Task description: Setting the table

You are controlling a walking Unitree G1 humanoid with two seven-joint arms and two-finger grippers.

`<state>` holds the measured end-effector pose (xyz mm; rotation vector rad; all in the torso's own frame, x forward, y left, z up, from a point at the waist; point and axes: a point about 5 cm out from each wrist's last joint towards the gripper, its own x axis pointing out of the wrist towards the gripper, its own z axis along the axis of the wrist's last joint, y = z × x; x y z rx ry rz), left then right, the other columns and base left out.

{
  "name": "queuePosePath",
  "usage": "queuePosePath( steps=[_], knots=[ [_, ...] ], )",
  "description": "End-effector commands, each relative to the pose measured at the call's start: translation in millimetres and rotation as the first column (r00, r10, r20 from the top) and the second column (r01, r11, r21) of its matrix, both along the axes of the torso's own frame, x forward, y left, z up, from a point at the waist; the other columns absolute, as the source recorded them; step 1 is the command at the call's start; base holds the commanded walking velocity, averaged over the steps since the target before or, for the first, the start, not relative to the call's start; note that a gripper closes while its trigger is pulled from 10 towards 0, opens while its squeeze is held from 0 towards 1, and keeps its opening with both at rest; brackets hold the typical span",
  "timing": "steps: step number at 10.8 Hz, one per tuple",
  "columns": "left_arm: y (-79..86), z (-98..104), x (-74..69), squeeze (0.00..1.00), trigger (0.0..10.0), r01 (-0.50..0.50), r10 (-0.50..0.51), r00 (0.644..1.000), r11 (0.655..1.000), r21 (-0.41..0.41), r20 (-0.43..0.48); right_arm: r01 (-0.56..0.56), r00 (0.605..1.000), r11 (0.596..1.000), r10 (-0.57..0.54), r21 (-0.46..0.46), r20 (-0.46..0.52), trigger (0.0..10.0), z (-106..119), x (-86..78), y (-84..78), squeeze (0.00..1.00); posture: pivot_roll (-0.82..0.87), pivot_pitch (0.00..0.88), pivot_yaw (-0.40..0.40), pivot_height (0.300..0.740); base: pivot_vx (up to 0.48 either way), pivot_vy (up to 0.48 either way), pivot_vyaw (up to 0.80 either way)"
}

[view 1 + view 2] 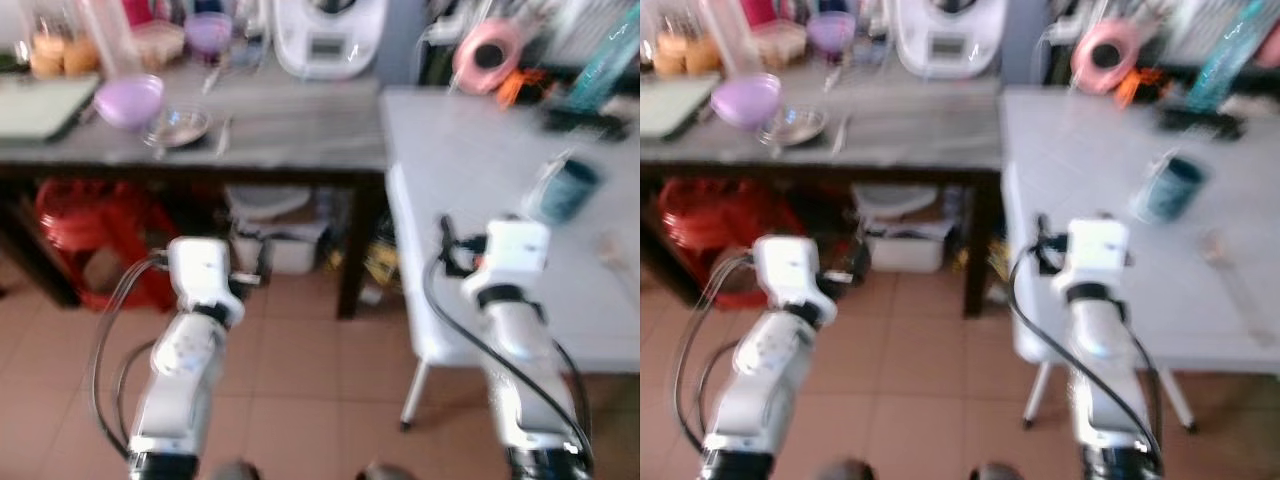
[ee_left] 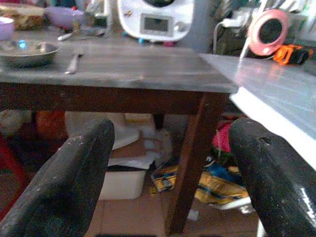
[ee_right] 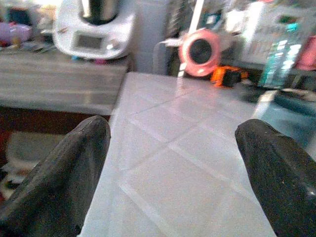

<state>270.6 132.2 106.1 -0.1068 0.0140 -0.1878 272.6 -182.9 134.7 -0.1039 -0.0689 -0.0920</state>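
Left eye view puts the purple bowl (image 1: 129, 100) and steel dish (image 1: 177, 125) at eleven o'clock on the dark counter (image 1: 300, 135), nearer my empty, spread left pincer (image 2: 168, 182) than the equally spread right pincer (image 3: 173, 182).

I take the dark wooden table (image 1: 280, 135) as my landmark; its grey top runs across the far side of my view on brown legs. Butted against its right end I see a white table (image 1: 480, 180) with faint diagonal lines across its top and thin pale legs. Under the wooden table sits a red plastic stool (image 1: 95, 235) at the left, with a white bin (image 1: 275, 230) near the middle. The floor (image 1: 310, 390) in front is reddish-brown tile. Even daylight falls on both tabletops.
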Motion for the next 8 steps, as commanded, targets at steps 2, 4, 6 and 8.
queuePosePath(
  steps=[2, 4, 6, 8],
  knots=[
    [8.3, 0.7, 0.6, 0.0, 10.0, -0.018, 0.018, 1.0, 1.0, 0.024, 0.0, -0.022, 1.0, 1.0, 0.022, 0.011, 0.015, 10.0, 2.6, 2.4, 7.5, 0.0, -0.05, 0.0, 0.013, 0.74, 0.0, -0.465, 0.0],
    [7.9, 0.8, 0.7, 0.0, 10.0, -0.014, 0.014, 1.0, 0.999, 0.031, 0.001, -0.025, 1.0, 1.0, 0.025, 0.015, 0.014, 10.0, 1.9, 3.0, 7.8, 0.0, -0.05, 0.0, 0.014, 0.74, 0.0, -0.452, 0.0],
    [8.4, 1.3, 0.6, 0.0, 10.0, -0.011, 0.011, 1.0, 0.999, 0.038, 0.004, -0.028, 1.0, 0.999, 0.028, 0.017, 0.015, 10.0, 1.8, 2.8, 8.7, 0.0, -0.05, 0.0, 0.013, 0.74, 0.0, -0.431, 0.0],
    [7.2, 1.5, -0.2, 0.0, 10.0, -0.003, 0.003, 1.0, 0.999, 0.032, 0.001, -0.03, 0.999, 0.999, 0.029, 0.02, 0.017, 10.0, 2.0, 3.3, 10.0, 0.0, -0.04, 0.0, 0.013, 0.74, 0.141, -0.405, 0.0]
  ],
)
